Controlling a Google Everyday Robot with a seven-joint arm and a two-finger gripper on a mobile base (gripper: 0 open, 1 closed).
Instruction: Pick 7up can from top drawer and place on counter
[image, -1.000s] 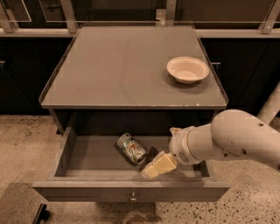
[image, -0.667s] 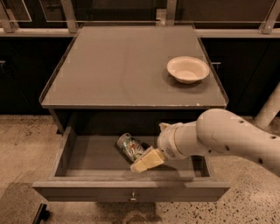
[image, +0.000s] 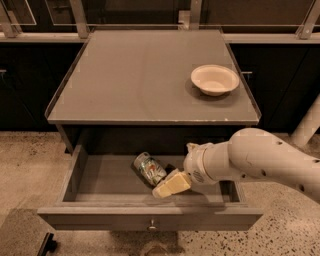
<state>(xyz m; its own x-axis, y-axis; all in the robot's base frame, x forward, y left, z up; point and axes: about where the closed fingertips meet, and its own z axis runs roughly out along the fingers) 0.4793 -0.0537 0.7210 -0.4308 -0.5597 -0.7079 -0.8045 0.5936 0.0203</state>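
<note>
The 7up can (image: 149, 168) lies on its side in the open top drawer (image: 100, 182), near the middle, its silver top pointing up-left. My gripper (image: 167, 184) reaches into the drawer from the right on a white arm; its cream finger (image: 172, 184) lies just to the right of and below the can, at the can's lower end. The counter (image: 140, 75) is the grey top above the drawer. The drawer's small knob (image: 152, 227) shows on its front panel.
A white round bowl (image: 215, 79) stands on the counter's right side. Dark cabinets and a railing run behind the counter. Speckled floor lies on both sides of the drawer.
My gripper and arm have moved left inside the drawer, closing in on the can. The can has not moved.
</note>
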